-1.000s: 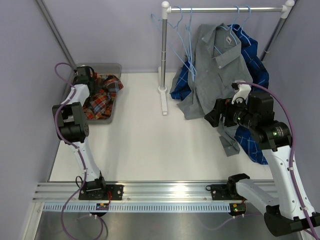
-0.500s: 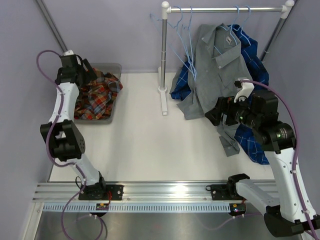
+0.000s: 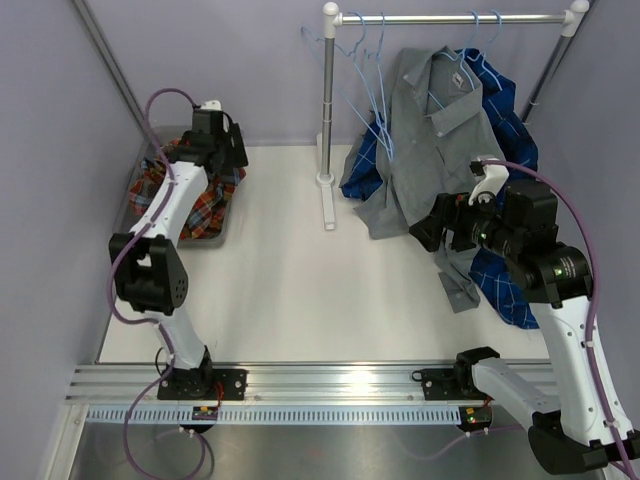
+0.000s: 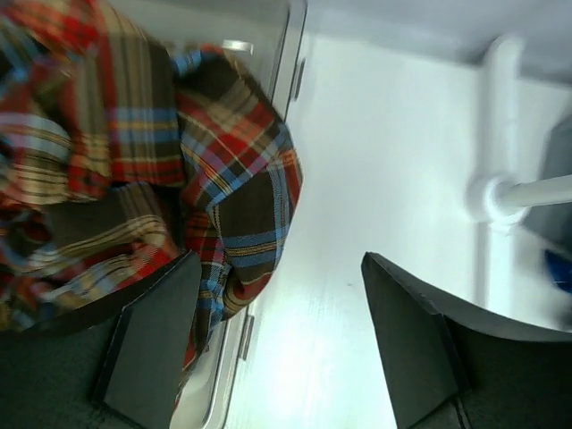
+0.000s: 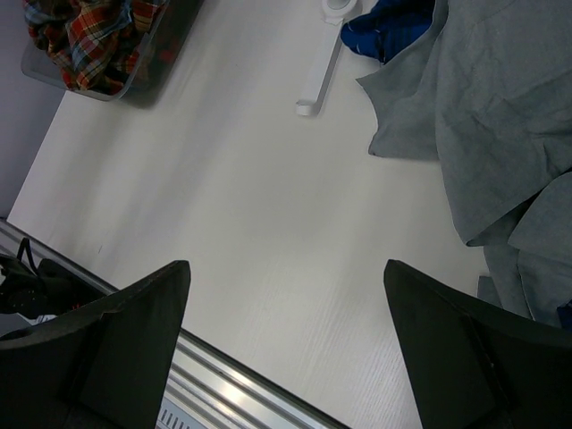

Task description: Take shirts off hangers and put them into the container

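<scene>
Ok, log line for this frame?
left tool open, empty, over translucent grey plastic tub rim | orange-red-blue plaid shirt in tub | plain grey shirt, blue plaid shirt on metal rail | right tool open, empty, beside grey shirt

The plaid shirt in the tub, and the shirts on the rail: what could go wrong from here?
1. A fold of the plaid shirt hangs over the rim of the tub, next to the open left gripper; it may slip out or catch on a finger.
2. The grey shirt overlaps the blue shirt on the rail; the open right gripper might pinch both at once.
</scene>
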Controlling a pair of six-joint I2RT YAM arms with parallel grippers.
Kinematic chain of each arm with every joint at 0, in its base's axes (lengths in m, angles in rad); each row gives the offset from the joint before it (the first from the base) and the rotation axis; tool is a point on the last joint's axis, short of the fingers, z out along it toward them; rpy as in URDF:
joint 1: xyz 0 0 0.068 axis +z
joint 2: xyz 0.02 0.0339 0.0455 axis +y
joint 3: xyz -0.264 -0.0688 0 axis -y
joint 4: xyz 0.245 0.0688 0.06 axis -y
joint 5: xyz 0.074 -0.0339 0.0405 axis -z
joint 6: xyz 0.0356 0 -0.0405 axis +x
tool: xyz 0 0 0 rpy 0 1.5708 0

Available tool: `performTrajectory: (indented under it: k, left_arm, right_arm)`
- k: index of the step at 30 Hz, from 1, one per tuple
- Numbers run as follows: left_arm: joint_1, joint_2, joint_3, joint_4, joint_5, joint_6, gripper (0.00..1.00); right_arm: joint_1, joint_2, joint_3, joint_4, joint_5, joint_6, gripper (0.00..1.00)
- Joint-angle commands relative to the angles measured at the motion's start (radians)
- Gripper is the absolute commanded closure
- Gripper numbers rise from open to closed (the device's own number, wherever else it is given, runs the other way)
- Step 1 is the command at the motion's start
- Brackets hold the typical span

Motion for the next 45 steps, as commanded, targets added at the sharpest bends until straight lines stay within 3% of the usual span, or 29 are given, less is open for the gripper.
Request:
performTrajectory:
  k: [1, 14, 15, 18, 20, 26, 39, 42, 43, 44, 45]
  left_arm:
    - [-0.002, 0.094, 0.044, -0.017, -0.113, 0.008, 0.26]
    - [0.009, 0.263, 0.102, -0.017, -0.179, 0.014, 0.61]
    - [0.012, 0.257, 0.104, -0.017, -0.179, 0.007, 0.7]
    - [0.033, 0.242, 0.107, -0.017, -0.185, 0.005, 0.86]
    - [0.059, 0.214, 0.098, -0.016, -0.187, -0.006, 0.9]
    - [0.139, 0.203, 0.064, -0.016, -0.169, -0.026, 0.93]
    - [0.127, 0.341, -0.023, -0.016, -0.071, -0.044, 0.94]
    - [0.124, 0.357, -0.031, -0.017, -0.052, -0.043, 0.88]
    - [0.122, 0.36, -0.025, -0.022, -0.051, -0.043, 0.8]
    - [0.124, 0.354, -0.019, -0.029, -0.051, -0.043, 0.8]
    - [0.124, 0.344, -0.01, -0.046, -0.051, -0.043, 0.72]
  right_arm:
    - [-0.004, -0.026, 0.014, 0.016, -0.016, 0.024, 0.01]
    - [-0.004, -0.05, -0.017, 0.002, 0.026, 0.045, 0.0]
    - [-0.004, -0.047, -0.014, 0.0, 0.026, 0.047, 0.01]
    - [-0.004, -0.041, -0.011, 0.002, 0.03, 0.047, 0.01]
    - [-0.004, -0.039, -0.011, 0.008, 0.027, 0.048, 0.0]
    - [-0.004, -0.026, -0.009, 0.019, 0.023, 0.048, 0.0]
    - [-0.004, 0.014, 0.008, 0.028, 0.019, 0.048, 0.01]
    - [-0.004, 0.014, 0.001, 0.031, 0.009, 0.053, 0.0]
    - [-0.004, 0.014, 0.001, 0.033, 0.006, 0.053, 0.01]
    - [-0.004, 0.013, 0.006, 0.033, 0.004, 0.051, 0.0]
    - [-0.004, 0.013, 0.009, 0.03, 0.003, 0.05, 0.0]
